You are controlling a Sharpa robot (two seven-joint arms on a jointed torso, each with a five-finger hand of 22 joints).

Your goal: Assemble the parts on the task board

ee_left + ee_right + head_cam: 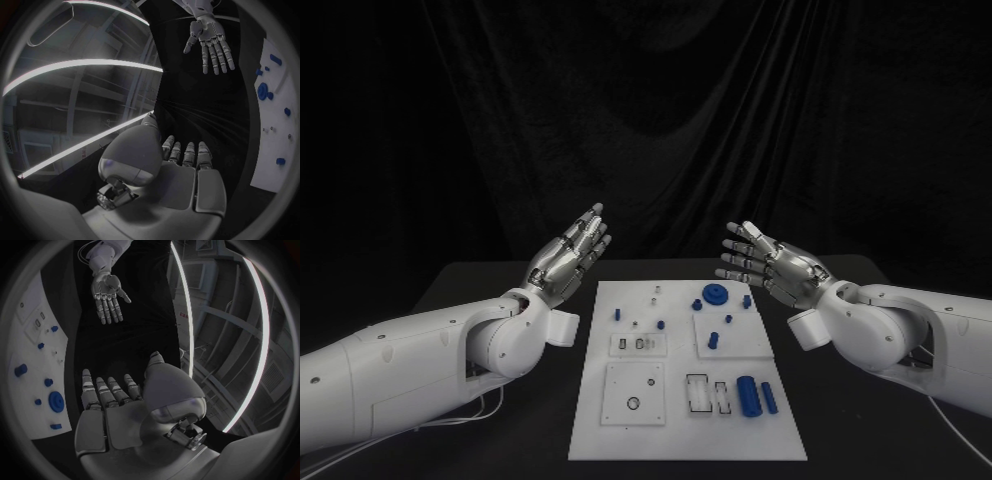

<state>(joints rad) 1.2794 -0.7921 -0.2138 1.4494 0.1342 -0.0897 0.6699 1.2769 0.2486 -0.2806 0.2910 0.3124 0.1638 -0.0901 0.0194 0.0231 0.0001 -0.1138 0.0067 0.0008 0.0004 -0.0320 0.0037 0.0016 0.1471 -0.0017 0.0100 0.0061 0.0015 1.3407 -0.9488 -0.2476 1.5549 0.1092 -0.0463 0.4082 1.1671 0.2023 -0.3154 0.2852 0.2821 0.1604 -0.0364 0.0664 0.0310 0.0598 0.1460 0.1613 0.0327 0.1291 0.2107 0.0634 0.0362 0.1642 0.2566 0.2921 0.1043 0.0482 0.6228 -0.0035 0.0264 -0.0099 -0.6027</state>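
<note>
On a black desk, a white board with blue parts lies between two raised hands, left and right, fingers spread and holding nothing.

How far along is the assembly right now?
Nothing looks assembled yet. The blue parts, such as the gear-like disc and the cylinders, lie loose on the task board. The left hand and right hand are raised, open and hold nothing. All the assembly is left.
</note>
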